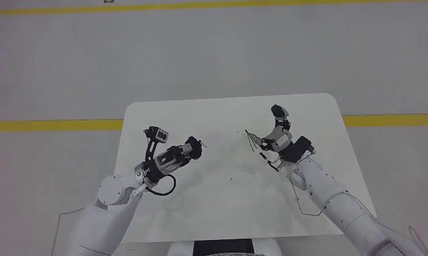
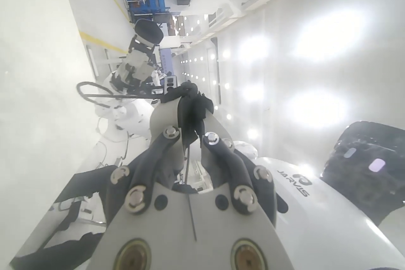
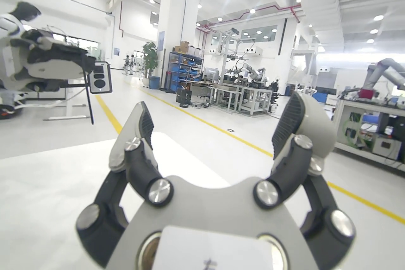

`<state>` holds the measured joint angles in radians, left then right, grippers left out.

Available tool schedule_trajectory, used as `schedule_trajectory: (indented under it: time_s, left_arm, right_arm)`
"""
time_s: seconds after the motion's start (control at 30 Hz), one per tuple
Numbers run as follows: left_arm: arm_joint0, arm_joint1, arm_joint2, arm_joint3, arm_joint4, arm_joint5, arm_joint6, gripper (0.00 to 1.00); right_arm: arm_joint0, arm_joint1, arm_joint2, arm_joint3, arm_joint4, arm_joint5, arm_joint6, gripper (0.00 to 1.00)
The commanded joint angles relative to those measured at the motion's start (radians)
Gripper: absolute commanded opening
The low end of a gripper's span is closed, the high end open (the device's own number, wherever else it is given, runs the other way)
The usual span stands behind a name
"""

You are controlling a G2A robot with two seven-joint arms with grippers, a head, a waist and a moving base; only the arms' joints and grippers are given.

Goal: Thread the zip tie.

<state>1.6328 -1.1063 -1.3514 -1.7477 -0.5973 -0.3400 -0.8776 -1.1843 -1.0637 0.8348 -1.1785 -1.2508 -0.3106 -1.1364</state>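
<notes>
While the left gripper (image 2: 189, 100) has its fingers pressed together on the zip tie (image 3: 89, 103), a thin black strip hanging from their tips above the table (image 1: 221, 209), the right gripper (image 3: 215, 116) stands wide apart, empty; the tie looks light, springy, slick; best pinched near its free tail.

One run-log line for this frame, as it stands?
left pincer shut on zip tie | right pincer open, empty | both above white table
</notes>
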Motion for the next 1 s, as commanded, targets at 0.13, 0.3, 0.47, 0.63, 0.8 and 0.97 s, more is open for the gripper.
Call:
schedule_trajectory:
  time_s: [0.13,0.3,0.47,0.63,0.8,0.97]
  left_arm:
    - [0.011,-0.021,-0.049,0.029,0.097,0.000,-0.045,0.00]
    - [0.023,-0.039,-0.073,0.030,0.146,0.000,-0.015,0.00]
    - [0.027,-0.048,-0.087,0.030,0.125,0.000,-0.032,0.00]
    - [0.027,-0.048,-0.087,0.030,0.125,0.000,-0.032,0.00]
    - [0.027,-0.048,-0.087,0.030,0.125,0.000,-0.032,0.00]
    - [0.027,-0.048,-0.087,0.030,0.125,0.000,-0.032,0.00]
  right_arm:
    - [-0.024,0.035,-0.025,-0.054,0.066,-0.029,0.029,1.00]
    - [-0.009,0.076,-0.090,-0.094,0.129,-0.029,0.020,1.00]
    - [0.000,0.093,-0.124,-0.109,0.137,-0.029,0.007,1.00]
    - [0.000,0.093,-0.124,-0.109,0.137,-0.029,0.007,1.00]
    - [0.000,0.093,-0.124,-0.109,0.137,-0.029,0.007,1.00]
    - [0.000,0.093,-0.124,-0.109,0.137,-0.029,0.007,1.00]
